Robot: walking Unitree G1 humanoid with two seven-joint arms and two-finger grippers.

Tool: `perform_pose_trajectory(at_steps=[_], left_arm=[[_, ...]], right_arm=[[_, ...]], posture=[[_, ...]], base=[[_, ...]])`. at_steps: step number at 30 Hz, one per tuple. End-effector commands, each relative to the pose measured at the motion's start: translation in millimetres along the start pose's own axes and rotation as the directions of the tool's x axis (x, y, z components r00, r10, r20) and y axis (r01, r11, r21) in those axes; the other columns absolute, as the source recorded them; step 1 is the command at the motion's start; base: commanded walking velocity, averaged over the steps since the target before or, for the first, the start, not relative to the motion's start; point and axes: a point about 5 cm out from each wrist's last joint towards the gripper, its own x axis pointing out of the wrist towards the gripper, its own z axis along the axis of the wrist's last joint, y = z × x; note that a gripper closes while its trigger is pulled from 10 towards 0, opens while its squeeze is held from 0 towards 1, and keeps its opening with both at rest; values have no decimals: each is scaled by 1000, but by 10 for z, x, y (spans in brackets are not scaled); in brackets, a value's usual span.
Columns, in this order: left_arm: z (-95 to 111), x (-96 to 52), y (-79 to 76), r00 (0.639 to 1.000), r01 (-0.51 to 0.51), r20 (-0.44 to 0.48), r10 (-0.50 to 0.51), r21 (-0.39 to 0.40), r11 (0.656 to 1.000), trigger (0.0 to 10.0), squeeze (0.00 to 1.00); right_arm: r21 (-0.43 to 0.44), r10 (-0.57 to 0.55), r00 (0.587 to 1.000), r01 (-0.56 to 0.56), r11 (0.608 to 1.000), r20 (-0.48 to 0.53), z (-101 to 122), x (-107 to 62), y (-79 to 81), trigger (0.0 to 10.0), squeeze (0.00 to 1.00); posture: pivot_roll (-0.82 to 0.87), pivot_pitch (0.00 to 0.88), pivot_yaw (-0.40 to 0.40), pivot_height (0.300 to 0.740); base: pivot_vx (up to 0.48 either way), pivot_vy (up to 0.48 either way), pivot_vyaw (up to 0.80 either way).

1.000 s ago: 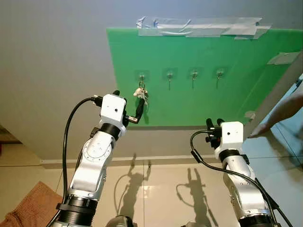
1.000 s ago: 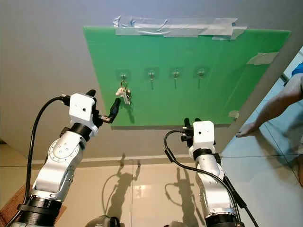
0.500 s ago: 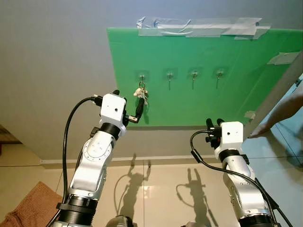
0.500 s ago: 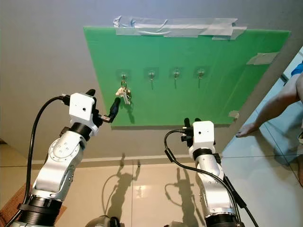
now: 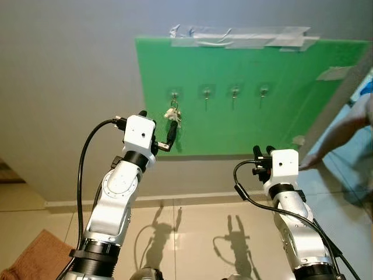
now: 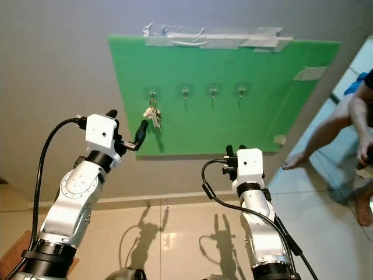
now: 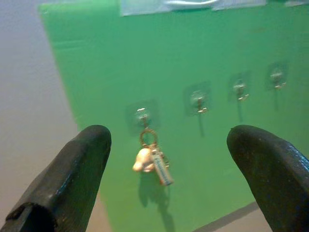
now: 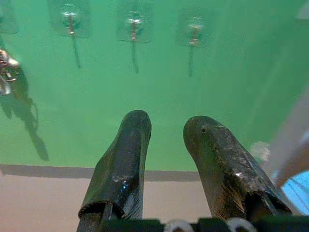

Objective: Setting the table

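Keys (image 5: pixel 174 115) on green board (image 5: pixel 245 99) hook

**Open hooks to the right, keys on the first**

The green board (image 5: pixel 245 99) hangs flat on the grey wall, with four hooks in a row. The leftmost hook (image 5: pixel 173 93) is taken by a key bunch (image 5: pixel 174 115); the left gripper (image 7: pixel 164 159), fingers spread wide, faces it with bare board between. The three other hooks (image 5: pixel 234 91) hang free, with bare board below them toward the right gripper (image 5: pixel 262 151). A person's leg (image 6: pixel 326 131) stands at the board's right edge, leaving the way there clear.
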Motion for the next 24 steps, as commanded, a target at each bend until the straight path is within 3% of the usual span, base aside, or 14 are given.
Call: perform_pose_trajectory(at_steps=[1,13,24], left_arm=[[-12,-3,12,1000,-14,-12,14,10,1000,10000,0],[-13,-1,17,1000,-22,-20,23,14,1000,10000,0],[-13,-2,11,1000,-23,-19,23,11,1000,10000,0]], right_arm=[[-13,1,1000,-1,1000,6,1,-7,1,10000,0],[-10,-1,1000,1,1000,2,-10,-13,7,10000,0],[-8,2,1000,-2,1000,-1,-19,-20,13,10000,0]], posture=[[-148,28,24,740],[-149,33,26,740],[-150,39,27,740]], base=[[0,0,0],[-268,0,0],[0,0,0]])
